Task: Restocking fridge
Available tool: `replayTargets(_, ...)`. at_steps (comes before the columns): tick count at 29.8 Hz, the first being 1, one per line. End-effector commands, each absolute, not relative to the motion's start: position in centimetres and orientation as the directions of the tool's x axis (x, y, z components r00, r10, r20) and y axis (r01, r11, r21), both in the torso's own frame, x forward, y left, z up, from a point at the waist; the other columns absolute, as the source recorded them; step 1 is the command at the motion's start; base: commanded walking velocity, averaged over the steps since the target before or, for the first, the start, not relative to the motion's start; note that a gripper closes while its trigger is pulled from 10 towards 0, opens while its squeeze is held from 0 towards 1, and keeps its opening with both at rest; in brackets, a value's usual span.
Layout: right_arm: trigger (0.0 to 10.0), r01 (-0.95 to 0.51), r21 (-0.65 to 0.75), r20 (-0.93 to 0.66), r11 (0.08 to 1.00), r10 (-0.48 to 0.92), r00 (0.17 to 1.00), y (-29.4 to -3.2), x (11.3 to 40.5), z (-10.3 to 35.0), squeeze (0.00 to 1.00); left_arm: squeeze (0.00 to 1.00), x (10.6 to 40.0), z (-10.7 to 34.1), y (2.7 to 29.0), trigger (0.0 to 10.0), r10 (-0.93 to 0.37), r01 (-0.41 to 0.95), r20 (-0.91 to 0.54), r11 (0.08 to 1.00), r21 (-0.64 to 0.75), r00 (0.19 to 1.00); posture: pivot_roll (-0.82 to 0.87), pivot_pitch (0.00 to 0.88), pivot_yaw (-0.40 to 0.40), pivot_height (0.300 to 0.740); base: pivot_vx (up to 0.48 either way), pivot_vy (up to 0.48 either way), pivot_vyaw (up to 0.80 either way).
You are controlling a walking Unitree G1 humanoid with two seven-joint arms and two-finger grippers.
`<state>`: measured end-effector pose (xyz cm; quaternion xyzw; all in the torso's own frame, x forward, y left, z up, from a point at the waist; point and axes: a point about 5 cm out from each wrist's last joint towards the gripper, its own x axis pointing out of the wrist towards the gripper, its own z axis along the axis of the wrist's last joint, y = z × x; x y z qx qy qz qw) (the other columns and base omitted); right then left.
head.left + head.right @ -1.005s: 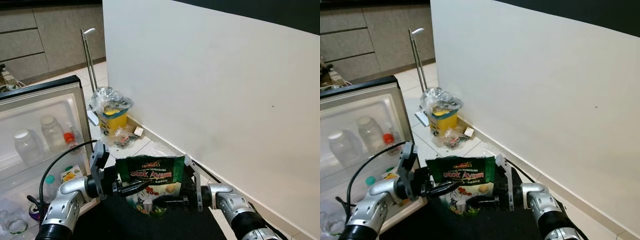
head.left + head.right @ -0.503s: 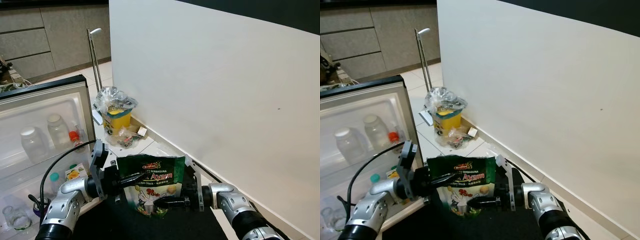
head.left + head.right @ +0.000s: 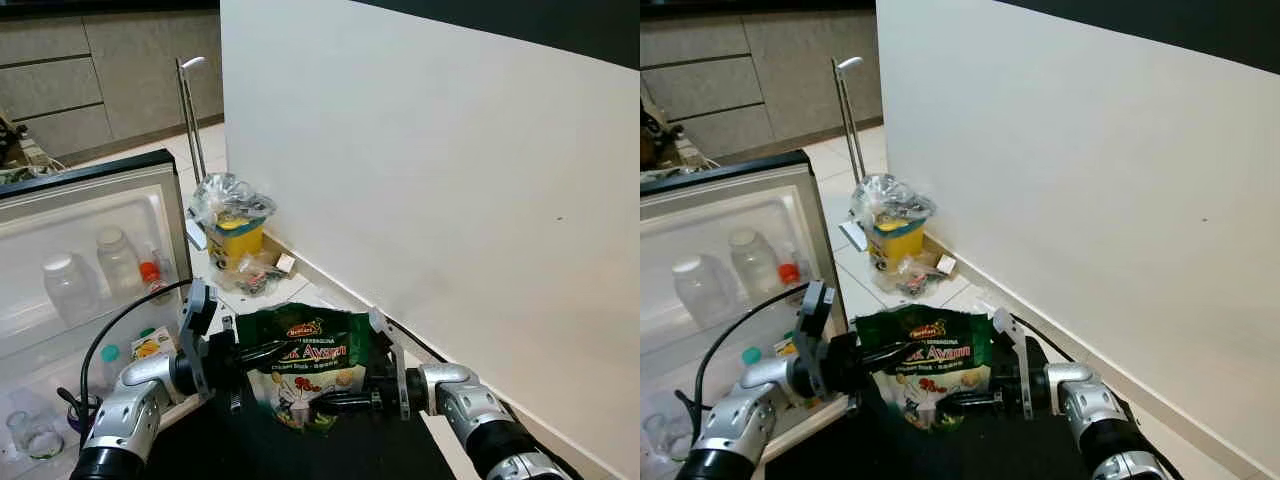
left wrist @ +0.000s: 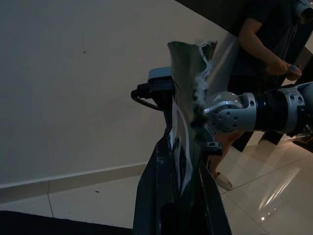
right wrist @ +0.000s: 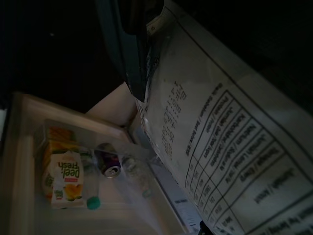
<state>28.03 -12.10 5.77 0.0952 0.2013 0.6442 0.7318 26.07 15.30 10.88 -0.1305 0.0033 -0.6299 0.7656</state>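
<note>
The open fridge door (image 3: 90, 250) stands to the left, its shelves crowded with jars (image 3: 60, 285) and a juice carton (image 5: 61, 171). A white wall (image 3: 450, 200) blocks the right. Trash (image 3: 235, 225) litters the floor ahead.

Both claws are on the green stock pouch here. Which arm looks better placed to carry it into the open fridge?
Probably left. The left claw grips the green pouch on the side nearest the open fridge; the right claw holds its far side, by the wall.
</note>
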Motion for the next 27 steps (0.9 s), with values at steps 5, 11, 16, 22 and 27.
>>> replayTargets(5,10.0,-0.875,0.385,-0.15,0.294,0.955,0.254,-13.5,29.7,6.6,1.0,0.0,25.8,10.8,15.0,0.0,-0.97,0.967,0.164,0.143,-0.212,0.179,-0.1,0.0,-0.09,0.74,0.0,0.0,0.0)
replayTargets(11,10.0,-0.886,0.381,-0.127,0.265,0.964,0.234,-13.8,29.4,6.8,1.0,0.0,25.9,10.7,15.0,0.0,-0.97,0.966,0.162,0.147,-0.214,0.183,-0.1,0.0,-0.088,0.74,0.0,0.0,0.0)
replayTargets(16,10.0,-0.892,0.366,-0.138,0.266,0.963,0.231,-13.9,29.2,6.7,1.0,0.0,25.9,10.7,15.0,0.0,-0.969,0.966,0.162,0.149,-0.212,0.186,-0.1,0.0,-0.088,0.74,0.0,0.0,0.0)
replayTargets(22,10.0,-0.896,0.35,-0.127,0.272,0.962,0.242,-13.7,29.5,6.9,0.0,0.0,25.9,10.8,15.0,0.0,-0.969,0.966,0.162,0.151,-0.211,0.187,-0.1,0.0,-0.088,0.74,0.0,0.0,0.0)
replayTargets(27,10.0,-0.909,0.358,-0.061,0.213,0.977,0.205,-13.7,29.5,8.0,0.0,0.0,25.9,10.8,15.0,0.0,-0.969,0.966,0.159,0.152,-0.21,0.187,-0.1,0.0,-0.088,0.74,0.0,0.0,0.0)
